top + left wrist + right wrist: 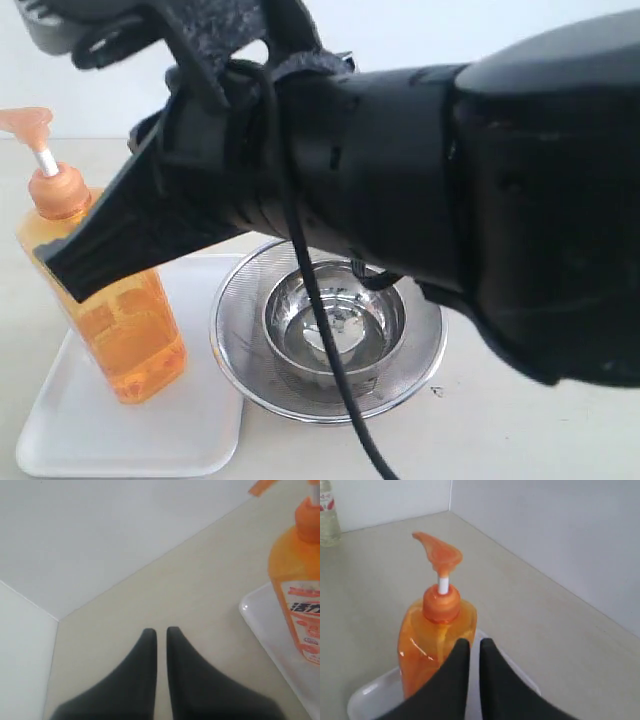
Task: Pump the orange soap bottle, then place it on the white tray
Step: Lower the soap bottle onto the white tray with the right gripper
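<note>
left gripper (161,630): fingers almost together, empty, over table (175,595) | orange soap bottle (125,330): upright on white tray (120,440), pump head raised | mesh strainer (240,350): just beside tray, steel bowl (335,320) inside | right gripper (471,641): fingers nearly closed, empty, near bottle's shoulder
</note>
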### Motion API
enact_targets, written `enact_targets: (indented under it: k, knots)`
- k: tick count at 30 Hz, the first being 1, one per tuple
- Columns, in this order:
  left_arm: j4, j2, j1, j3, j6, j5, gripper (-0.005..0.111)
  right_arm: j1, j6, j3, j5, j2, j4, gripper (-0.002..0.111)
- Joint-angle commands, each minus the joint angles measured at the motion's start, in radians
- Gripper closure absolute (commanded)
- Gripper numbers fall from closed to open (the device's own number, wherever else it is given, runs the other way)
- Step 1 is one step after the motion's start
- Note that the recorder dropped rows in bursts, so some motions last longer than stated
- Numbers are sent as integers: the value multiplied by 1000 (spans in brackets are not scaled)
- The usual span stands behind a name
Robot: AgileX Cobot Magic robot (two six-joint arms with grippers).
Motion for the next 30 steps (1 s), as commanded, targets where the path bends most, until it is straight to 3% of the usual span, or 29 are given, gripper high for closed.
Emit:
enact_targets:
  k: [1,6,9,13,15,19,22,27,30]
  knots:
    - [122,-5,2,94,-275,-56,102,1,0,17,-64,40,3,104]
    - [141,24,2,116,-444,-266,102,1,-6,17,-105,117,3,104]
    - [177,41,2,123,-516,-282,102,1,-6,17,-106,138,1,104]
    - [177,113,2,180,-555,-289,102,-3,15,17,-205,176,-143,104]
    - [191,170,2,188,-555,-284,102,-25,134,17,-232,195,-238,105]
    - [253,297,2,193,-599,-305,102,-104,424,14,-134,225,-527,108]
    - [304,395,2,193,-645,-307,102,-154,556,14,-64,233,-605,108]
    - [492,584,54,189,-916,-412,102,-181,570,14,30,266,-667,108]
    - [516,611,74,185,-962,-418,102,-181,573,14,48,283,-679,108]
